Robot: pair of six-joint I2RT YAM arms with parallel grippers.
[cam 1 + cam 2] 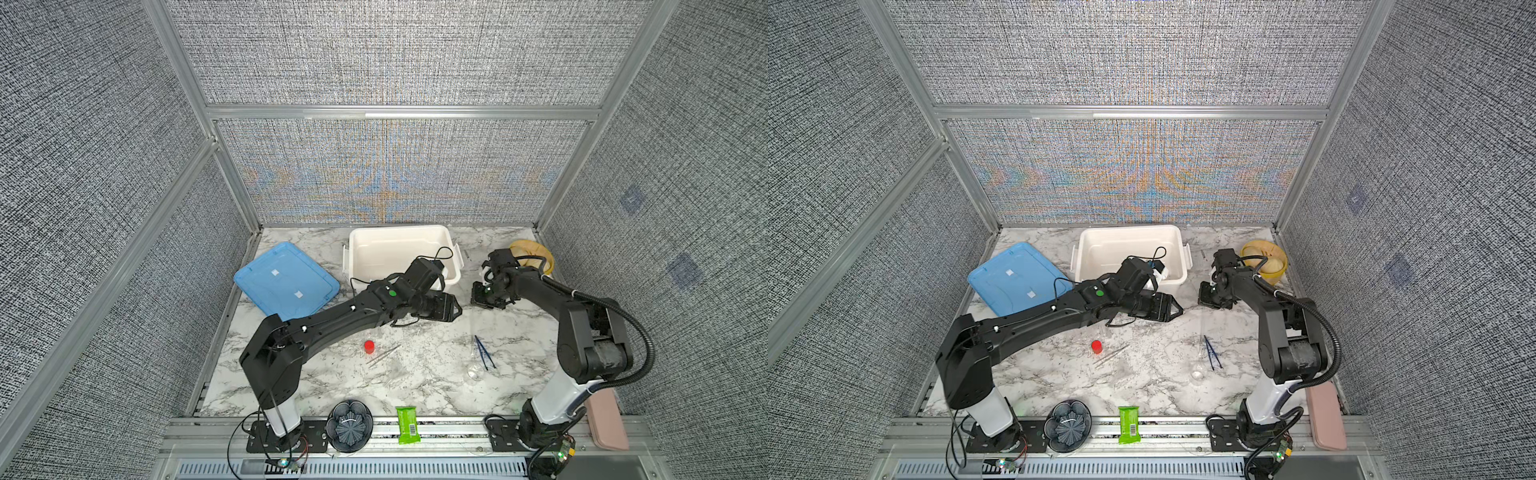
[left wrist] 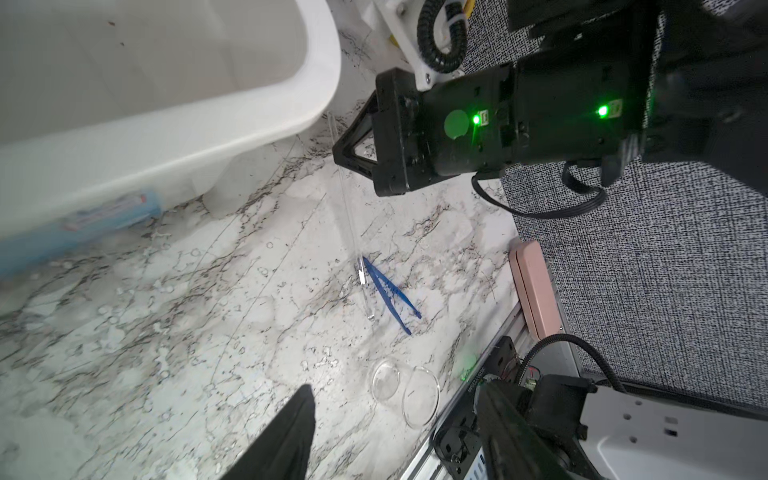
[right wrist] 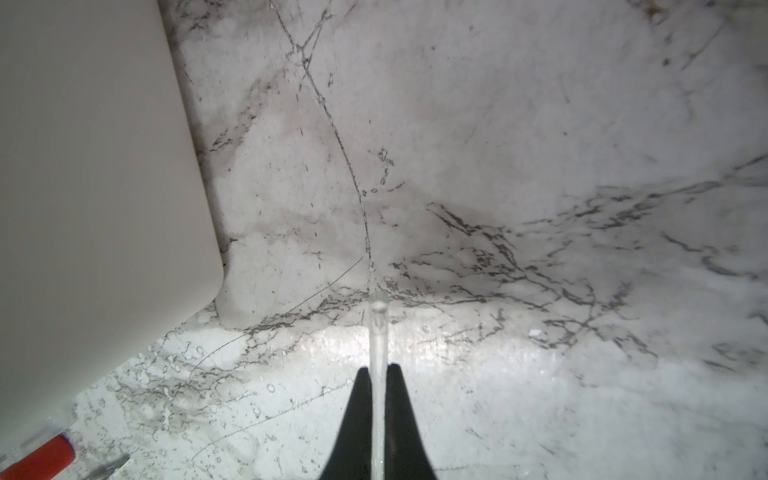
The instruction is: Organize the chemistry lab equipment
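Note:
My right gripper [image 3: 377, 370] is shut on the thin clear dropper [image 3: 377, 328]. It hangs just right of the white bin [image 1: 399, 228], and the dropper [image 2: 351, 220] slants down to the table beside the dark blue tweezers [image 2: 390, 291]. My left gripper [image 2: 395, 432] is open and holds nothing, in front of the bin's near right corner [image 1: 456, 309]. The small clear glass piece [image 2: 405, 388] lies nearer the front than the left gripper's fingers. In both top views the red-capped vial [image 1: 369, 347] and silver tweezers [image 1: 384, 355] lie mid-table. A blurred blue label [image 2: 104, 216] shows on the bin's outer wall.
A blue lid [image 1: 286, 282] lies left of the bin and a yellow bowl [image 1: 536, 253] sits at the back right. On the front rail sit a dark fluted bowl [image 1: 349, 426] and a green snack packet [image 1: 407, 424]. A pink case [image 1: 606, 419] lies at the right.

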